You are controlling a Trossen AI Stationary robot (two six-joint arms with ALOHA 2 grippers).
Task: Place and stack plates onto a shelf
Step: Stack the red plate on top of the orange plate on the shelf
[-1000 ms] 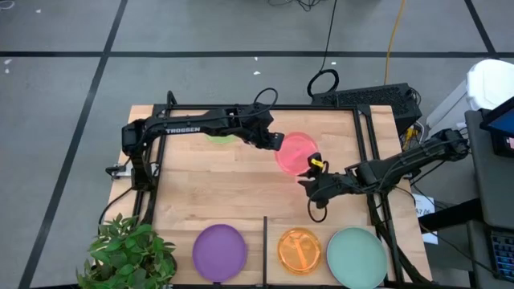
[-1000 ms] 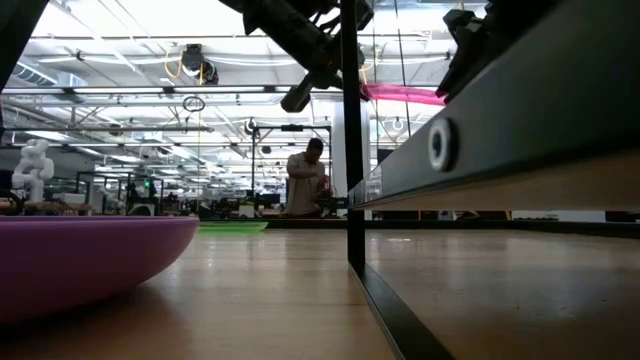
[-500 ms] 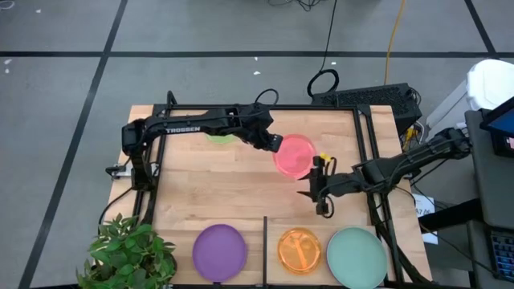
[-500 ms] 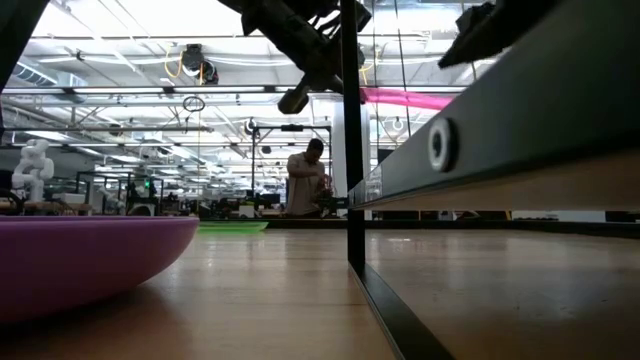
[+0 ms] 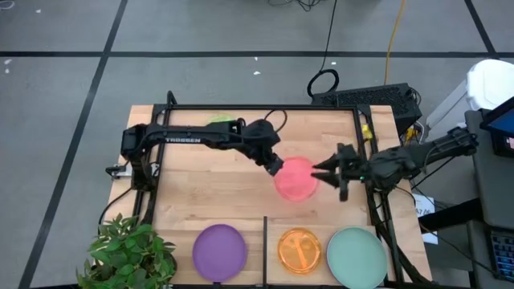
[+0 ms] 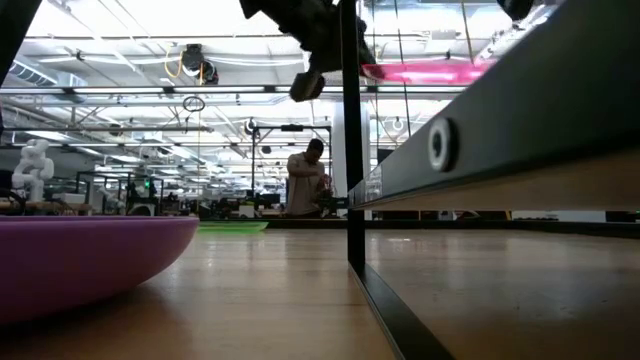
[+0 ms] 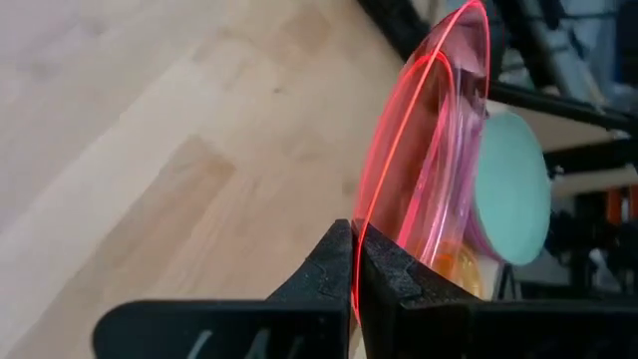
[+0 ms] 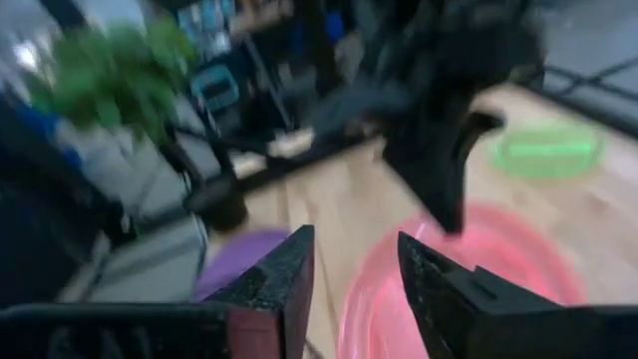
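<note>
My left gripper (image 5: 274, 166) is shut on a translucent red-pink plate (image 5: 295, 178) and holds it above the table's middle. My right gripper (image 5: 331, 172) is open just right of that plate's rim, pointing toward the table's left; in its wrist view the red-pink plate (image 8: 478, 269) lies past the open fingers. A green plate (image 5: 225, 120) lies flat at the far edge, partly under the left arm. On the shelf (image 5: 321, 221), right of the black divider bar (image 5: 265, 245), lie an orange plate (image 5: 299, 250) and a teal plate (image 5: 356, 257). A purple plate (image 5: 219, 251) lies left of the bar. My left gripper pinches the red-pink plate's rim (image 7: 361, 234) between its two fingers, on the plate's left far side, coming slanting from the table's far left. The plate (image 6: 425, 70) is lifted clear of the table and lies close to level, reaching out past the fingers.
A potted plant (image 5: 128, 253) stands at the table's near left corner. Black frame rails (image 5: 365, 144) run along the table's sides. Bare wood lies between the held plate and the near plates. A person (image 6: 305, 180) stands far back in the room.
My left gripper has carried the red-pink plate toward the table's near edge, keeping it lifted. My right gripper has swung toward the right and far side, away from the table's middle, and turned until it points left at the plate's right rim.
</note>
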